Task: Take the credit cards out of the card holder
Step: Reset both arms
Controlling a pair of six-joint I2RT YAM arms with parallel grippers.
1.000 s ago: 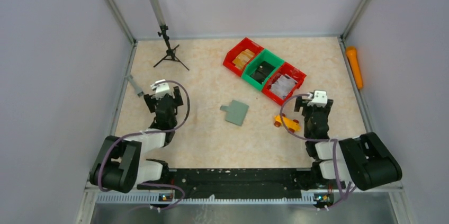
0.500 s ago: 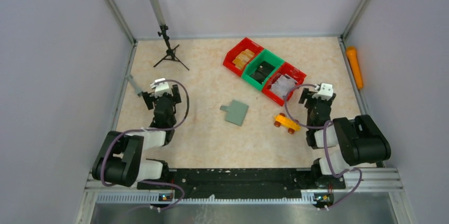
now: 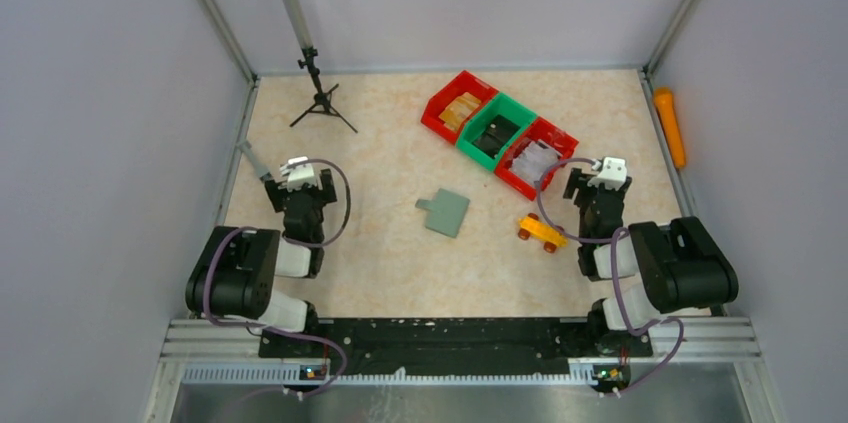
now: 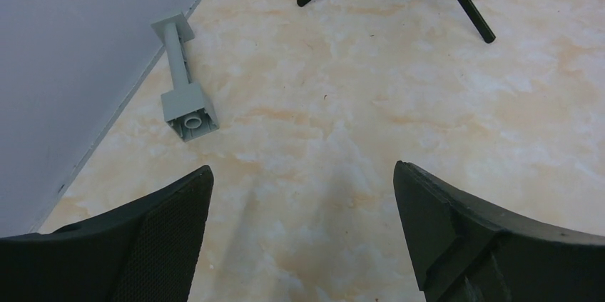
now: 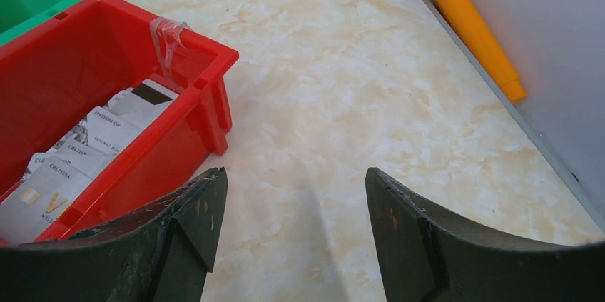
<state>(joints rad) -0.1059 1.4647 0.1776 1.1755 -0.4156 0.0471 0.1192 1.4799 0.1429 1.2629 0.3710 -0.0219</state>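
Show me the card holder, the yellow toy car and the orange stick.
card holder (image 3: 446, 213), top view, middle of its face.
yellow toy car (image 3: 541, 232), top view, its body.
orange stick (image 5: 467, 23), right wrist view, mid shaft.

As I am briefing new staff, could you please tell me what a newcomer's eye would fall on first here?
The row of red, green and red bins at the far right-centre of the table stands out first, with the orange cylinder along the right wall. The grey-green card holder lies flat mid-table, the yellow toy car to its right; the left gripper and right gripper stand open, apart from it.
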